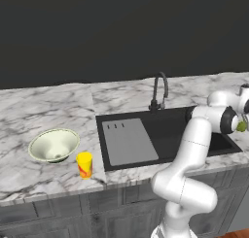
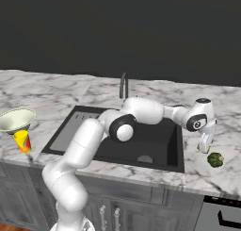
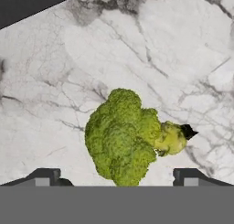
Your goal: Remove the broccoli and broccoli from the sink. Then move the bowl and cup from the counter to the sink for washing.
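Take the sink as your reference and read from its left. Farthest left on the counter sits the bowl, upright and well apart from the basin. In the right base view the bowl is cut off by the picture's left edge, so you see only part of its rim. The cup stands upright just right of the bowl and in front of it, close to the counter's front edge, between bowl and sink. In the right base view the cup partly overlaps the bowl.

In the sink itself, the grey panel covers the left part and the tap rises behind the back rim. The arm crosses the basin's right half in both base views and hides much of the floor there. A pale round spot shows on the floor near the front wall; you cannot tell what it is.

Right of the sink, one broccoli lies on the marble, clear of the basin. The hand view shows it large, lying on its side, its lower edge cut off by the picture. The gripper hangs just above and left of it, its jaws spread wide and holding nothing. In the left base view a green speck shows beside the wrist, too small to identify.
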